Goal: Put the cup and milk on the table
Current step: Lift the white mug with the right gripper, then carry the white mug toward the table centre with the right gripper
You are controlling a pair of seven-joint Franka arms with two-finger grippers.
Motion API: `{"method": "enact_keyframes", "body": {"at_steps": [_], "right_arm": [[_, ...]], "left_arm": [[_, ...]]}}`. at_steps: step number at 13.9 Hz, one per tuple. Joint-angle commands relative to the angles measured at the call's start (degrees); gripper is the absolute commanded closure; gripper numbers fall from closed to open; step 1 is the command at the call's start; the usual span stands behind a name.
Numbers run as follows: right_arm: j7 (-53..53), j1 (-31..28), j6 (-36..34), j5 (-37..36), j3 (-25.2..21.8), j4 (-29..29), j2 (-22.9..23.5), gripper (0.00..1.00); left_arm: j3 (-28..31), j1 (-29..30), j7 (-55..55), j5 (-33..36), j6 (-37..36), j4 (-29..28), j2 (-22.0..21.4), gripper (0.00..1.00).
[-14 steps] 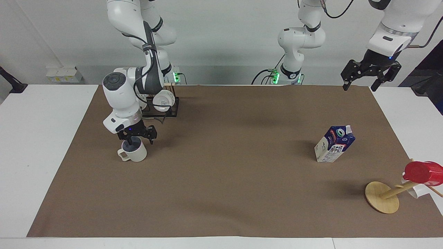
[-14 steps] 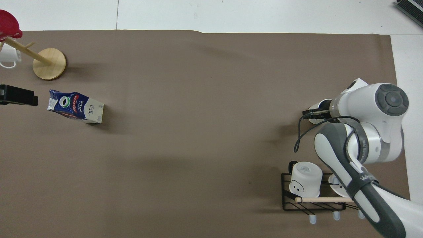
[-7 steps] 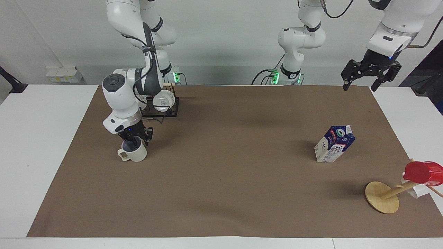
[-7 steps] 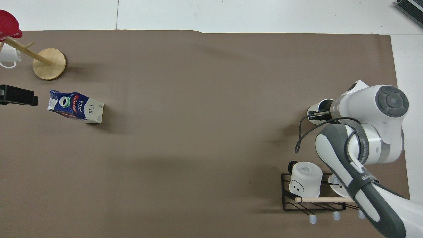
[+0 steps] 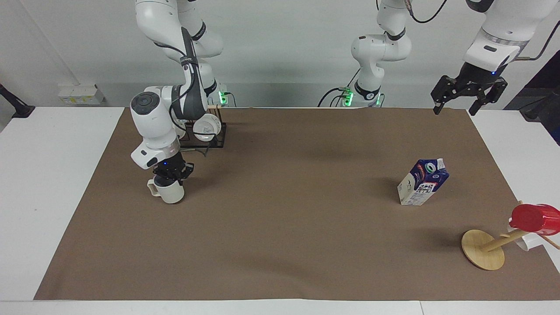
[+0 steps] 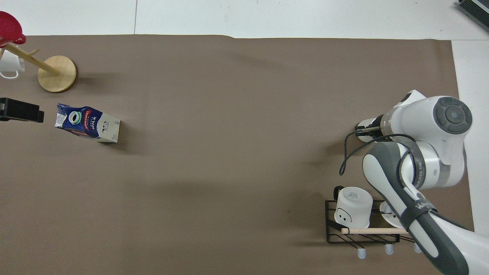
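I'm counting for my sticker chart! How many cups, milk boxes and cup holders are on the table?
Cups: 5: cream cup, red cup, white cup on the tree, two white mugs on the rack
Milk cartons: 1: milk
Cup holders: 2: wooden mug tree, black wire rack
Total: 8

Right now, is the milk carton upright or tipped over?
Upright: the milk carton stands on its white base on the brown mat, gable and cap on top, no gripper near it.
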Motion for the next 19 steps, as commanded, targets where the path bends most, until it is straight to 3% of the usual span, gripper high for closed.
{"method": "enact_keyframes", "body": {"at_steps": [1,4,6,9,17,19], "right_arm": [[-3.2,0.4,-5.9,0.0,0.7,2.5,-2.1,1.00],[-11.3,0.9,-19.4,0.3,2.3,9.4,-1.4,1.00],[-11.8,0.9,-21.9,0.3,4.2,11.9,-1.7,1.00],[-7.7,2.7,-22.0,0.3,8.0,13.5,-1.3,1.00],[9.8,16.2,-20.8,-0.7,8.1,18.6,4.9,1.00],[11.3,18.5,-17.1,-0.7,8.1,18.6,6.3,1.00]], "left_arm": [[0.2,-0.1,0.3,-0.8,0.0,-1.9,-1.6,0.00],[0.2,0.0,0.2,-0.8,0.0,-1.9,-1.6,0.00],[0.2,0.0,0.2,-0.8,0.1,-1.9,-1.6,0.00],[0.2,0.0,0.1,-0.8,0.1,-1.9,-1.6,0.00],[0.2,-0.1,0.1,-0.8,0.2,-1.9,-1.6,0.00],[0.2,0.0,0.1,-0.8,0.2,-1.9,-1.6,0.00]]}}
